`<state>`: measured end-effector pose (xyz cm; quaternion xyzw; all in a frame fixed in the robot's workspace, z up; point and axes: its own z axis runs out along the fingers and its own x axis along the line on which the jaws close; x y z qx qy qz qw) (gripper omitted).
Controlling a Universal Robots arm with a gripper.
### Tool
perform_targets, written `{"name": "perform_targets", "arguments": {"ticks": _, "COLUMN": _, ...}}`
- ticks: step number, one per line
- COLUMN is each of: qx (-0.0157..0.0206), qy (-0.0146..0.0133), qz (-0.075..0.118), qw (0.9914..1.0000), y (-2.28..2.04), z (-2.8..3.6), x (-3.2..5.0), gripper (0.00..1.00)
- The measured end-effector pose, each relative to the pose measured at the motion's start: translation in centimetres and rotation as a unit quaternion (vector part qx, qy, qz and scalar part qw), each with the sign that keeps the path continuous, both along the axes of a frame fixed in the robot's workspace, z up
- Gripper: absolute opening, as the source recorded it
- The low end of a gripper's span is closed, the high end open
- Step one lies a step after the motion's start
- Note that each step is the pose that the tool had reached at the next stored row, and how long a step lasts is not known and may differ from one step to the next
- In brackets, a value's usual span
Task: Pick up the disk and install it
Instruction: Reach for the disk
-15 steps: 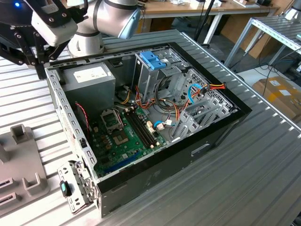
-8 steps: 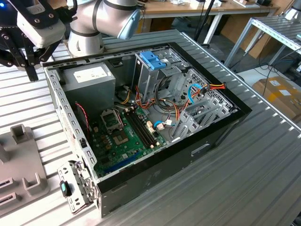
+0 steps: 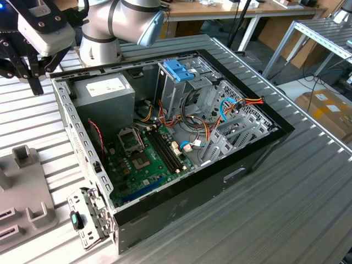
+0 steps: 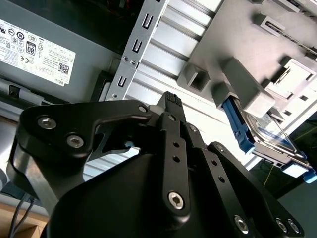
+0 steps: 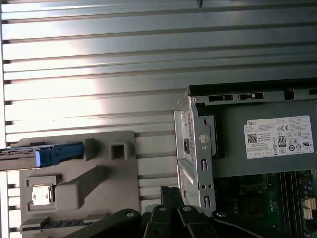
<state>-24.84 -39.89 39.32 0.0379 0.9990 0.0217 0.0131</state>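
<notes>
pickup step, not yet begun. in the exterior view the tool (image 3: 23, 74) hangs at 10 o'clock of the case (image 3: 192, 204); its jaws are together. the disk (image 4: 267, 133) sits slotted in the grey fixture (image 3: 25, 181), at the case's 8 o'clock. reaching it likely calls for clearing the case wall; open table (image 3: 308, 192) lies beyond.

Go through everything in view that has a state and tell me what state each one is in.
Computer case: lying on its side, open, interior exposed.
Disk: standing on edge in the grey fixture, not held.
Hand: above the table beside the case, apart from the disk.
Power supply: mounted inside the case.
Blue bracket: seated on top of the drive cage.
</notes>
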Motion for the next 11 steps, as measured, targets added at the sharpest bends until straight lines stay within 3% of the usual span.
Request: {"name": "perform_targets", "arguments": {"ticks": 11, "qx": 0.0, "qy": 0.0, "qz": 0.0, "qw": 1.0, "y": 0.0, "z": 0.0, "x": -0.53, "gripper": 0.11}}
